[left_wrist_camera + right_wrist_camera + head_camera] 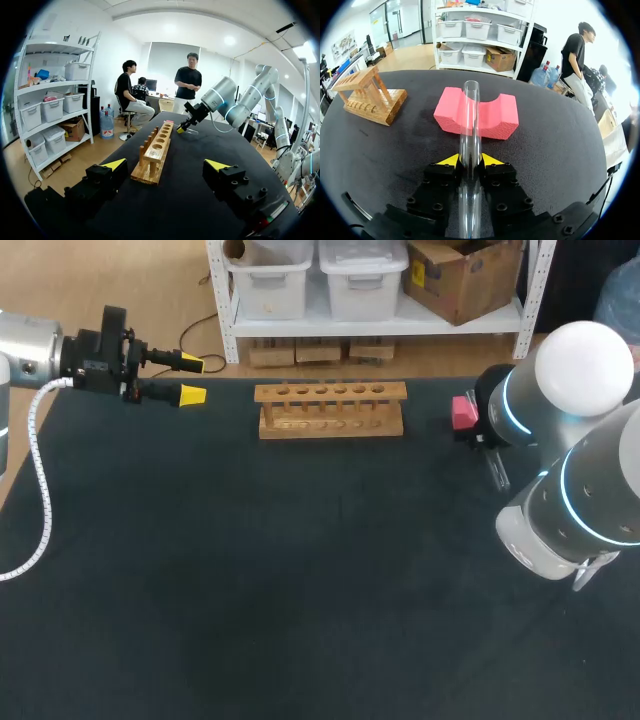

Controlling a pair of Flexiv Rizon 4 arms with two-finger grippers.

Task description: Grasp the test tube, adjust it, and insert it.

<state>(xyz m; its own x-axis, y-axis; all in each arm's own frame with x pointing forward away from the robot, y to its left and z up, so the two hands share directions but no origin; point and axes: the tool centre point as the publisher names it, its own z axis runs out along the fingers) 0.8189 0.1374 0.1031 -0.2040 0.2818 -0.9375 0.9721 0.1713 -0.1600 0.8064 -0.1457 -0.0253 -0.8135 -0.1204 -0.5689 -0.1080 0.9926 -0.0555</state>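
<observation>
test tube (469, 150): long axis along my right jaws, pointing ahead toward pink block (492, 117) | right jaws pinch it | left jaws spread

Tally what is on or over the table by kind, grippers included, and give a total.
test tube: 1
wooden test tube rack: 1
pink foam block: 1
grippers: 2, the left gripper and the right gripper
Total: 5
</observation>
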